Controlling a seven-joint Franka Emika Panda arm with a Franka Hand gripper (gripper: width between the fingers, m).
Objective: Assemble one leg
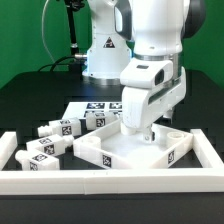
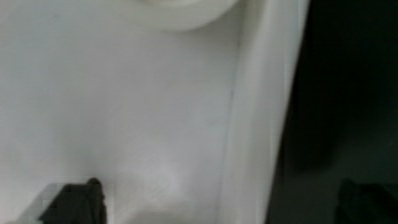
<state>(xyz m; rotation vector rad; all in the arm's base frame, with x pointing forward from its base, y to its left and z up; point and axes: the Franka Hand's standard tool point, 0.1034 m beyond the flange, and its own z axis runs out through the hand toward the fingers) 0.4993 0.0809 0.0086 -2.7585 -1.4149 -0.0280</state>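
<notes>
— Leg [image 1: 45, 153], where?
— Far over at the exterior view's left. Lying on the black table [image 1: 30, 105], inside the white rail [image 1: 110, 182]. Untouched, and well apart from the gripper [image 1: 135, 128].
— Alone there?
— No. Grouped with other legs [image 1: 68, 127] of the same kind, tags on the sides, strung out toward the middle.
— And further right?
— Marker board [image 1: 92, 105], flat at the back. In front of it the big flat white panel [image 1: 125, 155], with tags along its near edge.
— Then the gripper?
— Down low over the panel, right of the legs. Touching it or just above: cannot tell.
— Narrow or wide?
— Wide. In the wrist view, dark fingertips [image 2: 71, 200] set far apart, spread over the panel's white face and its edge, with black table beyond. Not closed on anything.
</notes>
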